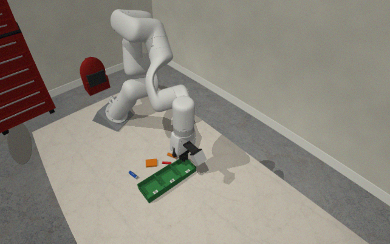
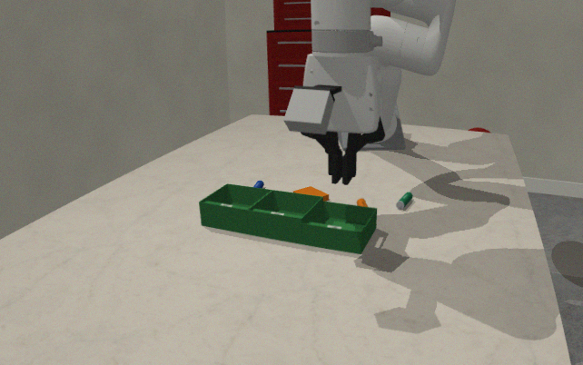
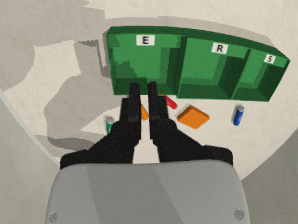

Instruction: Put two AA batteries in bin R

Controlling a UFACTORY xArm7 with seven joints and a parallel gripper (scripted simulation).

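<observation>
My gripper (image 2: 342, 181) hangs with its fingers a little apart, holding nothing, above the table beside the E end of the green bin tray (image 2: 254, 222). The tray's three compartments, E, R (image 3: 218, 48) and S, all look bare inside. The blue battery (image 1: 133, 174), orange battery (image 2: 361, 202) and green battery (image 2: 404, 201) lie on the worktop outside the tray, along with an orange block (image 1: 151, 162) and a red stick (image 1: 166, 162).

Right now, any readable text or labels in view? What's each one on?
"E": white tag on the tray's end compartment, just ahead of the slightly open, empty hand.
"R": tag on the middle compartment.
"S": tag on the far-end compartment.
Top and exterior views: tags too small to read. No other text.
</observation>
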